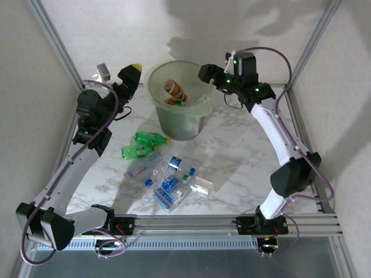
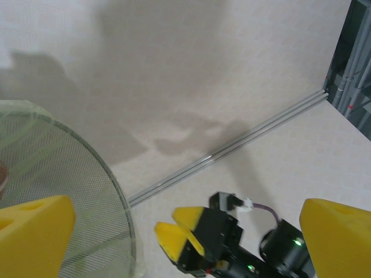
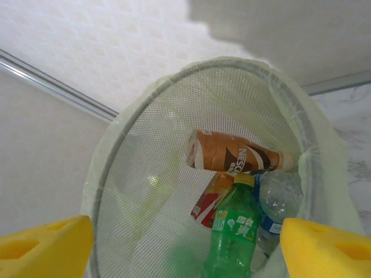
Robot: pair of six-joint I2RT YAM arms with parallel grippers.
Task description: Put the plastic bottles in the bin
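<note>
top external view, entries running from the arm bases outward.

risks:
- the clear bottles (image 1: 168,186) with blue labels and caps are lying in a tight heap nearest the bases, several of them touching. a pinch on one is likely dragging or rolling its neighbours, and the slick round bodies are likely slipping out of the pads.
- the green bottles (image 1: 149,139) are lying on their sides between that heap and the bin (image 1: 155,99), and are free to roll away if nudged.
- the left gripper (image 1: 130,72) is hanging just beside the bin's left rim, and the right gripper (image 1: 206,72) is hanging over its right rim. both are showing jaws spread wide with nothing between them. with the two facing each other across the mouth, a careless swing is risking a clash, or a knock that tips the light-looking bin.

appearance:
- the bin is standing upright at the far middle of the marble-patterned table (image 1: 243,156). it is pale green, translucent and tapered, with a rolled rim.
- right wrist view: its wall (image 3: 145,174) is showing a fine mesh texture. inside, a brown-labelled bottle (image 3: 235,153), a red-labelled one (image 3: 210,201), a green one with a yellow cap (image 3: 235,231) and a clear one (image 3: 278,200) are lying piled together.
</note>
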